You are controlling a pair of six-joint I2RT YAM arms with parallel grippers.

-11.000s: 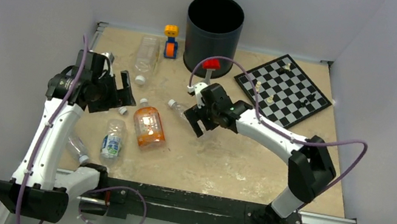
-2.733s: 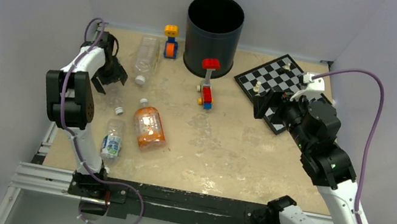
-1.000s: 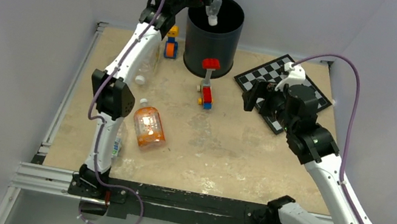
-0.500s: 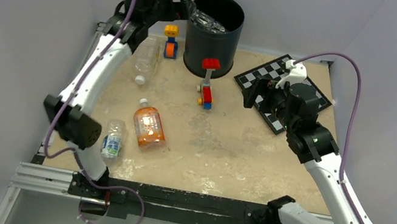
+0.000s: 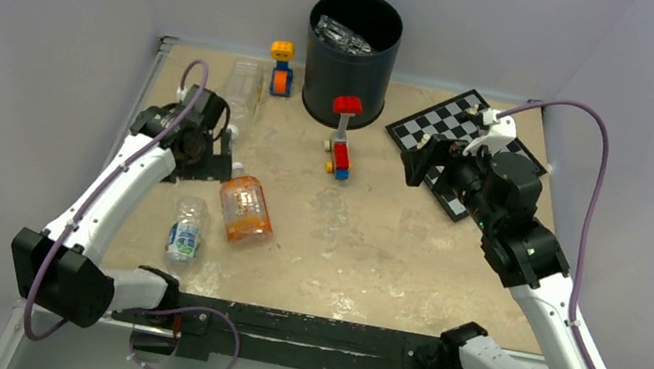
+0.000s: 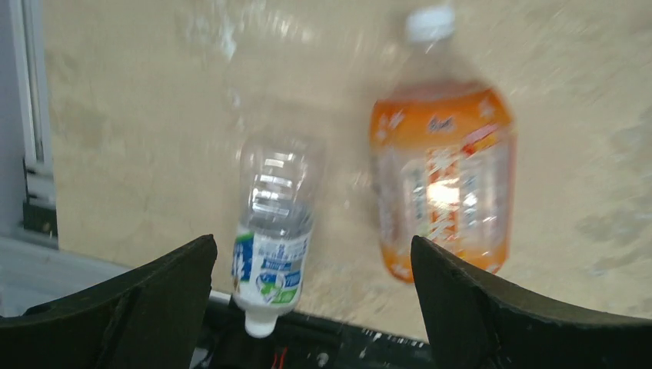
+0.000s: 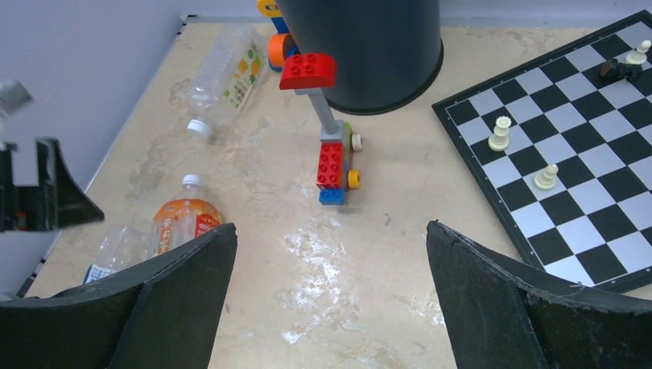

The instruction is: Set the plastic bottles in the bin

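Left claw (image 6: 313, 254) gapes empty above the orange bottle (image 6: 442, 177) and the blue-labelled bottle (image 6: 274, 223), label print too blurred to read.

Counter (image 5: 391, 257): bin (image 5: 346, 81) at far centre, with an inner bottle (image 5: 341, 37) lying in it. Chessboard (image 5: 468, 143) to its right, left brick figure (image 5: 280, 70) beside it, front brick figure (image 5: 342, 141) just before it. A long bottle (image 5: 241, 88) lies far left. Nearer lies a squat bottle (image 5: 244, 209), with a small bottle (image 5: 185, 230) to its left.
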